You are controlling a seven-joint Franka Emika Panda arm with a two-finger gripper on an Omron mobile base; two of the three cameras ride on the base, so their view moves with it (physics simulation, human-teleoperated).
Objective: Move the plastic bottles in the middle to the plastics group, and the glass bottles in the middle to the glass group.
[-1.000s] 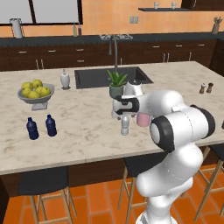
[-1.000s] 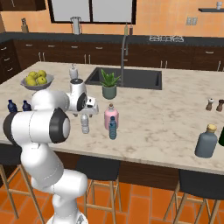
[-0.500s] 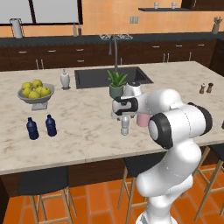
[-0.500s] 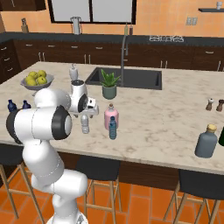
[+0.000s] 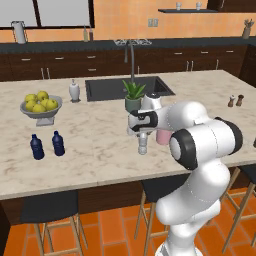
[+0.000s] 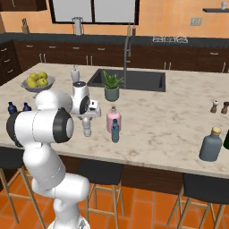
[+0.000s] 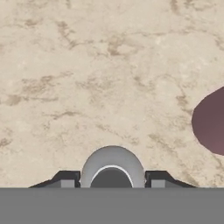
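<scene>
My gripper [image 5: 142, 134] [image 6: 87, 120] points straight down over the clear-grey plastic bottle [image 5: 143, 146] [image 6: 86, 130], which stands on the marble island. In the hand view the bottle's white cap [image 7: 112, 162] sits between my fingertips [image 7: 66, 178], which press against both its sides; the gripper [image 7: 112, 180] is shut on it. The teal-blue plastic bottle [image 6: 115, 131] and the pink glass bottle [image 6: 113, 118] [image 5: 162, 136] [image 7: 212, 122] stand just to the right. The navy plastics group [image 5: 47, 145] [image 6: 18, 108] is far left. The grey-blue and dark green glass group [image 5: 235, 100] [image 6: 219, 107] is far right.
A potted plant [image 5: 133, 96] and the sink [image 5: 125, 87] lie behind the gripper. A fruit bowl [image 5: 41, 106] and a white bottle [image 5: 74, 91] stand at the back left. A large grey-blue bottle [image 6: 210, 144] stands near the front right edge.
The fingers have closed in from wide open onto the clear-grey bottle. The arm and the other bottles have stayed where they were.
</scene>
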